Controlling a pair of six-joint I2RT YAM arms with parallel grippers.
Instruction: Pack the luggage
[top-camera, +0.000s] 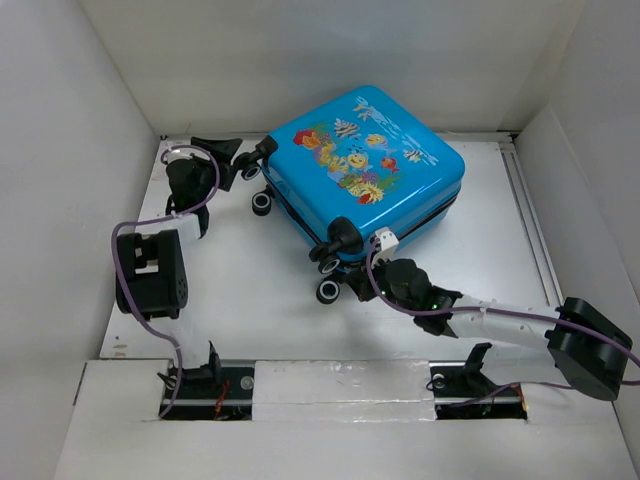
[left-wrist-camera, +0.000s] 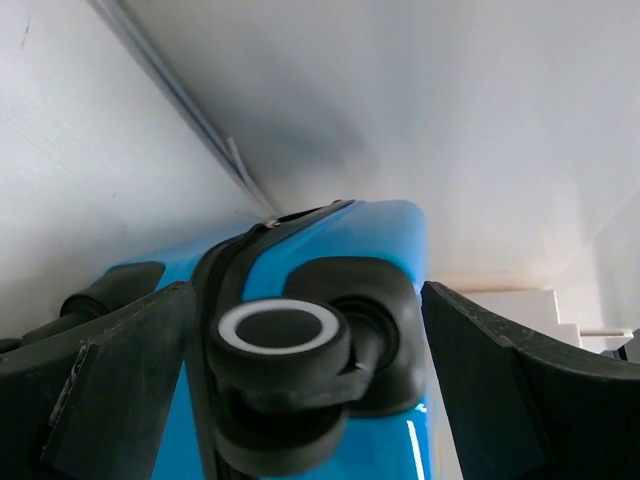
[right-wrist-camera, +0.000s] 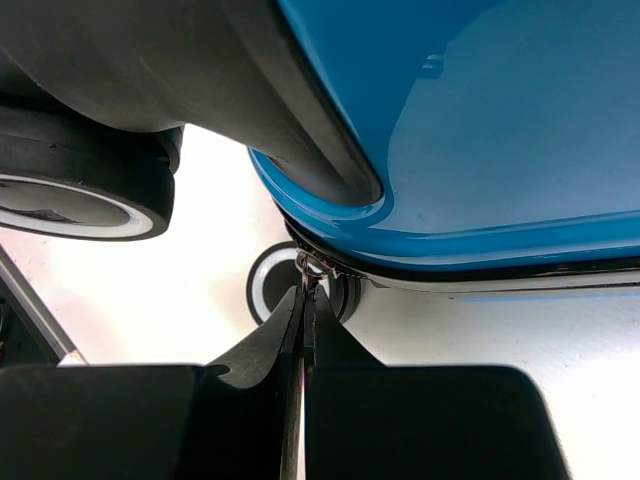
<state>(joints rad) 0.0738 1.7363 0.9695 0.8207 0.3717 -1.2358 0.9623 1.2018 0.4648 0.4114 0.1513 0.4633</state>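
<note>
The luggage (top-camera: 365, 165) is a bright-blue fish-print suitcase lying flat and closed at the back middle of the table. My left gripper (top-camera: 247, 163) is open at its far-left corner, with the jaws on either side of a black wheel (left-wrist-camera: 280, 330) and not touching it. The blue shell (left-wrist-camera: 330, 240) shows in the lower middle of the left wrist view. My right gripper (top-camera: 383, 250) is at the near corner, shut on the small metal zipper pull (right-wrist-camera: 315, 268) on the seam under the shell (right-wrist-camera: 480, 150).
Black wheels with white rims stick out at the near corner (top-camera: 328, 291) and on the left side (top-camera: 262, 203). White walls close in the table on the left, back and right. A metal rail (top-camera: 530, 220) runs along the right edge.
</note>
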